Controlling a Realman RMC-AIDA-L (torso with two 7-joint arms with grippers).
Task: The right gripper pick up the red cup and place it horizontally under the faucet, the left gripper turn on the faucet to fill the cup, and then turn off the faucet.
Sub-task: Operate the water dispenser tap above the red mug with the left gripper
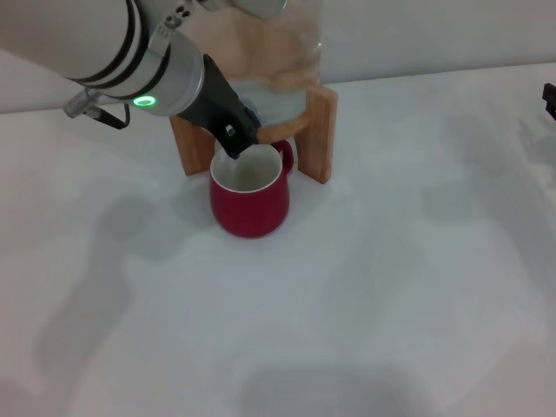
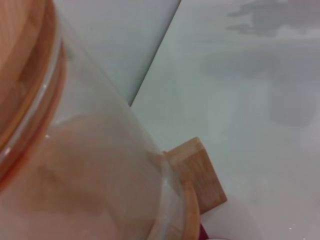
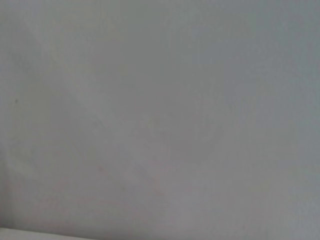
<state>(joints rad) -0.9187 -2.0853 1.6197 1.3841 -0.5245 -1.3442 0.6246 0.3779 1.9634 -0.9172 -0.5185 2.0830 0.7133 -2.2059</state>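
Red rounded ceramic cup (image 1: pixel 249 201) stands upright beneath the black left claw (image 1: pixel 233 139), grip unclear.

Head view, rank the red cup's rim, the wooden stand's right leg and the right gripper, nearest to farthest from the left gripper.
1. Red cup rim: directly beneath the left gripper.
2. Wooden stand's right leg: to its right, behind the cup.
3. Right gripper: far right edge.

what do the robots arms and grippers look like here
The left arm is a white-silver cylinder with black bands and a glowing green ring light, with a grey cable looping off its side. Its left gripper is black and slim. Of the right gripper only a small black piece shows at the head view's edge.
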